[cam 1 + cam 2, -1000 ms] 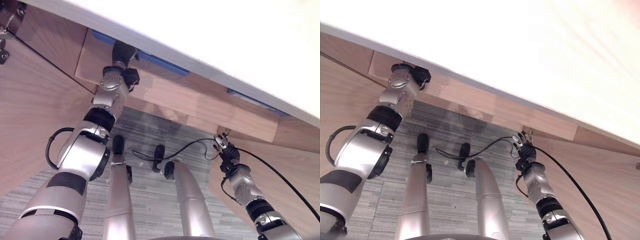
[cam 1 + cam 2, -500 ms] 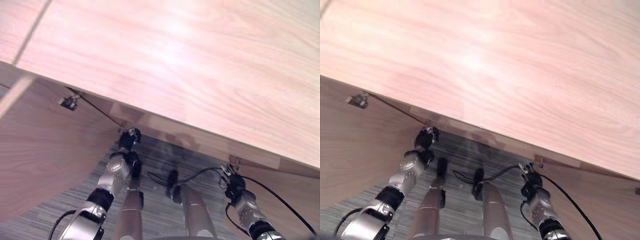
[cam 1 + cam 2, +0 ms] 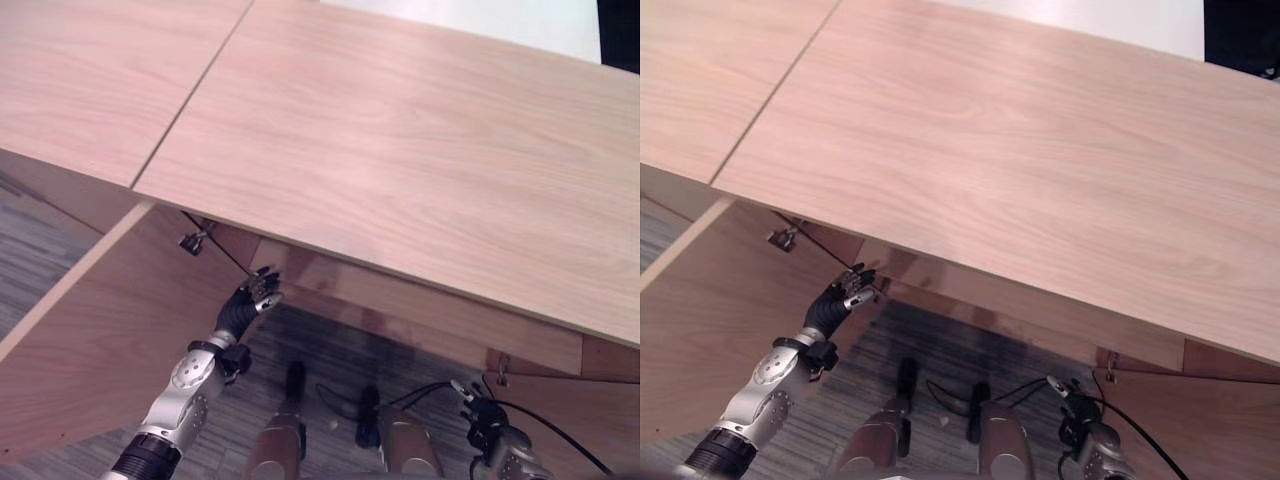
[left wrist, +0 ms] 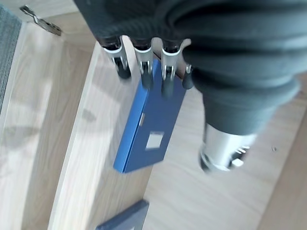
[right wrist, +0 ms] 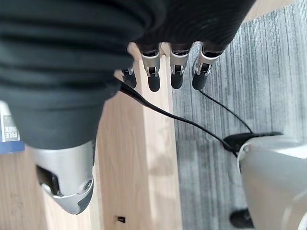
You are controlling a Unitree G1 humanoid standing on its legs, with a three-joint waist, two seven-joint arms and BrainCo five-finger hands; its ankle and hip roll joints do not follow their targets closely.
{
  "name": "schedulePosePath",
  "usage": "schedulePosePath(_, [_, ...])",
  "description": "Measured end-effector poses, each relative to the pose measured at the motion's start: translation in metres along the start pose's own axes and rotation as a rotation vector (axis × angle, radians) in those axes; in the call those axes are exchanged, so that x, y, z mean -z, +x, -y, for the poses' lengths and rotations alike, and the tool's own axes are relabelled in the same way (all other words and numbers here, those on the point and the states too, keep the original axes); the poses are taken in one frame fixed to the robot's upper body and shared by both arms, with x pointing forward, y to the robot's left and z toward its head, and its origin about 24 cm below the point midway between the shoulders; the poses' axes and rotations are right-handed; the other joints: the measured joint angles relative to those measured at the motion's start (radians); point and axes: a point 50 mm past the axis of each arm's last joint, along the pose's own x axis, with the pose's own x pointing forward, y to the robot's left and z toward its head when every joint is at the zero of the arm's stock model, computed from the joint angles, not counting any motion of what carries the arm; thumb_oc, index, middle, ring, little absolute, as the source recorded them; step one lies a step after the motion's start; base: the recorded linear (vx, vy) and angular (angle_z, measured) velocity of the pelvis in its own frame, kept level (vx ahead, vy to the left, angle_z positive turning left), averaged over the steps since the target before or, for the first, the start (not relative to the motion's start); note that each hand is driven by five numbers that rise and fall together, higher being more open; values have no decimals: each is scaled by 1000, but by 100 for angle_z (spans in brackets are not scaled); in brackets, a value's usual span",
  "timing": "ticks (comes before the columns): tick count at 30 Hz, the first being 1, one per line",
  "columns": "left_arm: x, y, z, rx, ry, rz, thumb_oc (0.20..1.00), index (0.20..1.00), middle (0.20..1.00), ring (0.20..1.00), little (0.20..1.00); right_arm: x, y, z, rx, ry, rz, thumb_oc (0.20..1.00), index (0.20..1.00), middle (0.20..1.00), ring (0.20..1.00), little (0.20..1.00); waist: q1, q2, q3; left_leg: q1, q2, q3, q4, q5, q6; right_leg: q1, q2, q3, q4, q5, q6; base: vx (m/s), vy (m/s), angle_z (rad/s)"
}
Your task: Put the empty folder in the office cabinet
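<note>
The blue folder (image 4: 148, 128) lay flat on a shelf inside the cabinet (image 3: 420, 150), just past the fingers of my left robot hand (image 3: 252, 298), which was released and held nothing. My right robot hand (image 3: 1072, 397) hung released by the cabinet's right door hinge. I judged the folder light, stiff and smooth-faced, best taken by its spine edge.

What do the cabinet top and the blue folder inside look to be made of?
Cabinet top: light wood or wood-look laminate, with visible grain and a soft sheen. Blue folder: stiff, matte blue board or plastic, judging by its flat faces and straight edges; which one cannot be told. It lies on a shelf past the left hand.
</note>
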Motion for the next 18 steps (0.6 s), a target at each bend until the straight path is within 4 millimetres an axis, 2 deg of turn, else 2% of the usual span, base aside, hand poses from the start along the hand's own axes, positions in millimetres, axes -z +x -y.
schedulePosePath(5, [28, -22, -15, -61, 59, -111, 1000, 1000, 1000, 1000, 1000, 8, -2, 2, -6, -58, -41, 1000, 1000, 1000, 1000, 1000, 7, 31, -29, 72, 13, -1, -22, -1, -2, 82, 19, -3, -42, 2, 3, 59, -74, 2])
schedulePosePath(6, [50, -30, -28, -130, 83, -207, 1000, 1000, 1000, 1000, 1000, 9, -2, 3, -10, -91, -46, 1000, 1000, 1000, 1000, 1000, 10, 41, -42, 97, 18, -6, -28, 0, -2, 121, 30, -4, -62, 3, 3, 18, -74, 8])
schedulePosePath(7, [63, -38, -34, -172, 85, -264, 1000, 1000, 1000, 1000, 1000, 10, -3, 3, -10, -103, -52, 1000, 1000, 1000, 1000, 1000, 12, 43, -57, 109, 20, -10, -32, 0, -2, 132, 33, -6, -67, 3, 3, 11, -64, 12])
schedulePosePath(11, [101, -67, -45, -248, 139, -460, 1000, 1000, 1000, 1000, 1000, 11, -4, 7, -7, -185, -64, 1000, 1000, 1000, 1000, 1000, 35, 53, -94, 111, 33, -48, -37, 12, -20, 162, 54, -29, -94, 0, -1, -48, -66, 26])
schedulePosePath(13, [127, -76, -47, -312, 132, -564, 1000, 1000, 1000, 1000, 1000, 14, -4, 12, 15, -222, -90, 1000, 1000, 1000, 1000, 1000, 54, 62, -100, 98, 36, -80, -36, 41, -63, 170, 65, -55, -105, -2, -4, -104, -51, 50])
schedulePosePath(15, [149, -88, -44, -353, 121, -678, 1000, 1000, 1000, 1000, 1000, 13, -3, 12, 12, -270, -99, 1000, 1000, 1000, 1000, 1000, 63, 58, -100, 60, 37, -89, -37, 97, -135, 156, 65, -82, -113, -6, -21, -145, -13, 55])
schedulePosePath(16, [154, -90, -42, -360, 118, -699, 1000, 1000, 1000, 1000, 1000, 13, -3, 11, 13, -280, -102, 1000, 1000, 1000, 1000, 1000, 66, 53, -102, 46, 37, -84, -41, 116, -146, 148, 61, -94, -114, 1, -44, -164, 22, 36])
schedulePosePath(17, [162, -97, -39, -373, 102, -740, 1000, 1000, 1000, 1000, 1000, 13, -3, 11, 11, -313, -105, 1000, 1000, 1000, 1000, 1000, 71, 31, -93, 39, 40, 8, -29, 53, -136, 142, 33, -163, -124, 43, -111, -167, 47, 52])
schedulePosePath(18, [167, -103, -38, -374, 102, -786, 1000, 1000, 1000, 1000, 1000, 18, -4, 9, 7, -325, -119, 1000, 1000, 1000, 1000, 1000, 63, -22, -100, 21, 44, 189, 107, -31, -34, 163, -7, -191, -177, 87, -119, -152, 71, 63])
